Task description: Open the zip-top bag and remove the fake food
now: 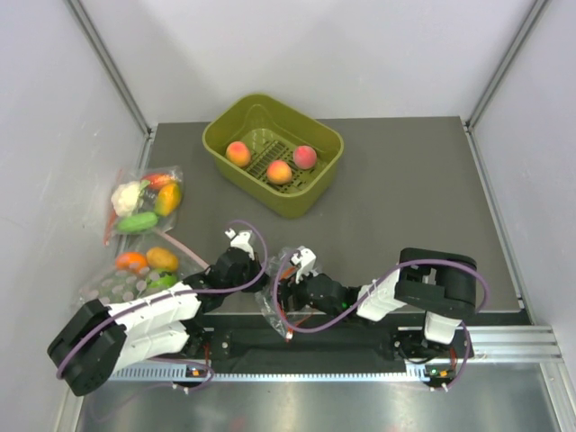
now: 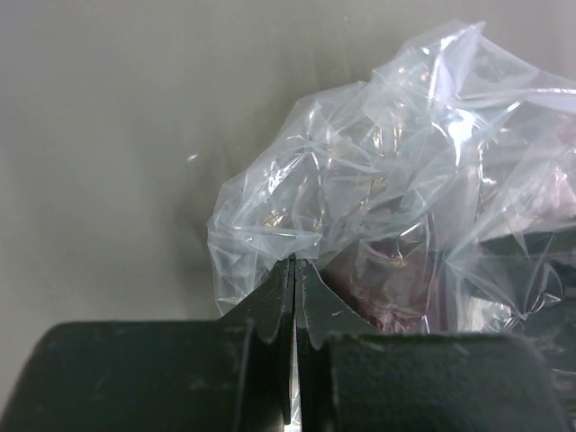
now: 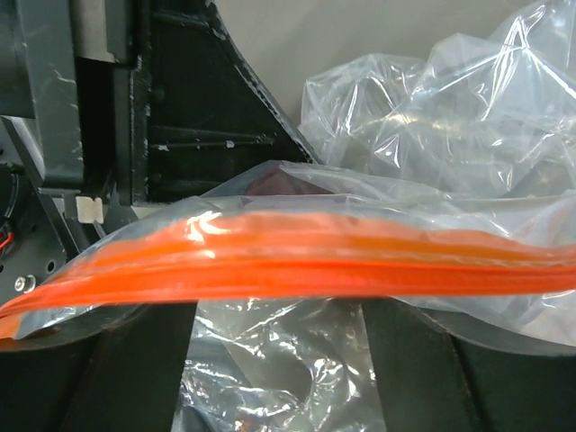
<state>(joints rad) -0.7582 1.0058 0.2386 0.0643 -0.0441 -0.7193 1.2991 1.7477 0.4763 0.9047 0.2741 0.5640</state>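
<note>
The zip-top bag (image 1: 273, 301), crinkly clear plastic and with no fruit in it, hangs between my two grippers near the table's front edge. My left gripper (image 1: 261, 273) is shut on a fold of its plastic; in the left wrist view the jaws (image 2: 295, 263) meet on the film of the bag (image 2: 405, 162). My right gripper (image 1: 283, 293) stands open, its fingers (image 3: 135, 369) wide apart, with the orange-red zip strip (image 3: 297, 256) lying across them and loose plastic (image 3: 279, 378) between. The fake food, three peaches (image 1: 279, 172), lies in the green basket (image 1: 225, 128).
Two other clear bags of vegetables lie at the left edge: one with cauliflower and cucumber (image 1: 144, 202), one with orange and green pieces (image 1: 144, 265). The green basket stands at the back middle. Grey walls close in the table on the left, right and back.
</note>
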